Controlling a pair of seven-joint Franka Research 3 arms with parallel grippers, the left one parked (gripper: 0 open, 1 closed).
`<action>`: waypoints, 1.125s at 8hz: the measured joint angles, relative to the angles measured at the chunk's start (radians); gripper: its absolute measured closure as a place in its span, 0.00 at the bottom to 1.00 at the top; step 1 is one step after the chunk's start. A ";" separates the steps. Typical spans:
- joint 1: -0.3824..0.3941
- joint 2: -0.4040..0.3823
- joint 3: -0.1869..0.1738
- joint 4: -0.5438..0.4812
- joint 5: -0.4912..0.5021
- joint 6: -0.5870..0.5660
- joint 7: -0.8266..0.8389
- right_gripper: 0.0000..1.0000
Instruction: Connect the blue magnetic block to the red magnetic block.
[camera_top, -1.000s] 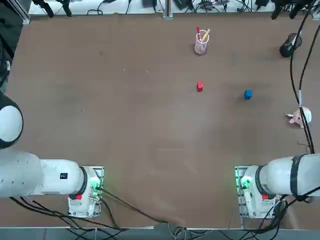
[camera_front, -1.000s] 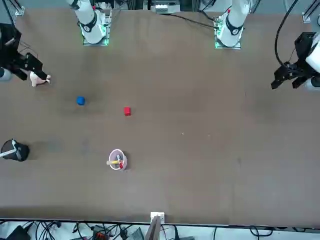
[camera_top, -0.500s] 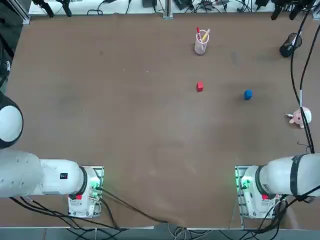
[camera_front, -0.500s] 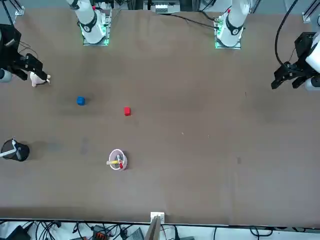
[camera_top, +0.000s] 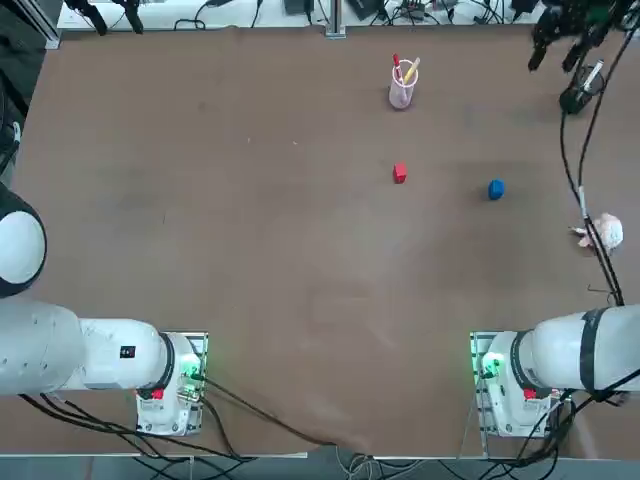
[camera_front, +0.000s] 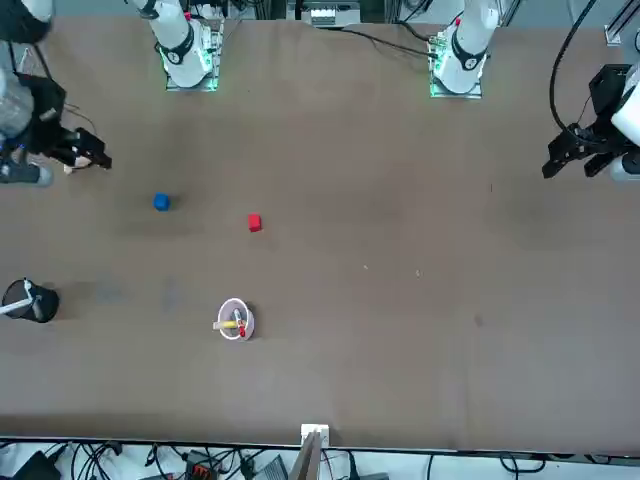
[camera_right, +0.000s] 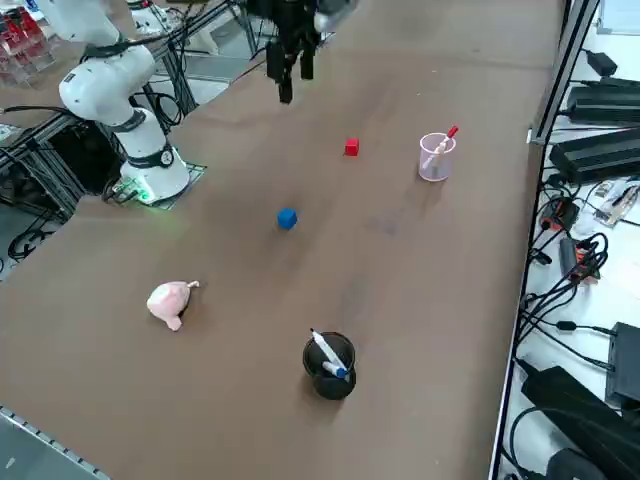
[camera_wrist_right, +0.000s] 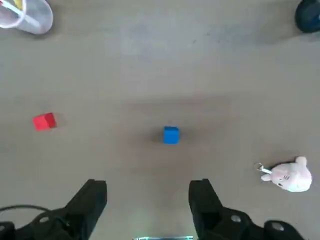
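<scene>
top view | one block (camera_top: 399, 173) left of other block (camera_top: 496, 189), apart | pen cup (camera_top: 401, 97) behind first | plush toy (camera_top: 608, 231) right of second

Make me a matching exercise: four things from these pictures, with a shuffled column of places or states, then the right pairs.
1. Blue block
2. Red block
3. Pink plush toy
4. Right gripper

A. Above the table, open and empty
B. On the table, between a block and the toy
C. Nearest the pale pen cup
D. Farthest to the robot's right of 1, 2 and 3

Pairs: 1-B, 2-C, 3-D, 4-A
</scene>
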 joint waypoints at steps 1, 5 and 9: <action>-0.002 0.000 -0.001 -0.067 0.000 0.063 0.004 0.00; -0.020 -0.004 -0.008 -0.383 0.000 0.407 0.043 0.00; -0.027 0.016 -0.008 -0.628 0.000 0.751 0.068 0.00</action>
